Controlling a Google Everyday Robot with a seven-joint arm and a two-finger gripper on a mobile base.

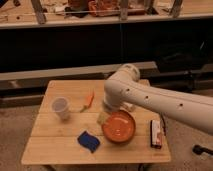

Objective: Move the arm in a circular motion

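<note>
The thick white arm (155, 97) with small dark dots reaches in from the right over the wooden table (60, 145). Its rounded joint hangs above the table's middle. The gripper (103, 118) is the pale yellowish tip pointing down, just left of the orange bowl (120, 128) and close above the table top. It holds nothing that I can see.
A white cup (60, 107) stands at the left. A small carrot (88, 100) lies behind the tip. A blue sponge (88, 140) lies at the front. A dark and red flat object (155, 134) lies at the right edge. Shelves with clutter stand behind.
</note>
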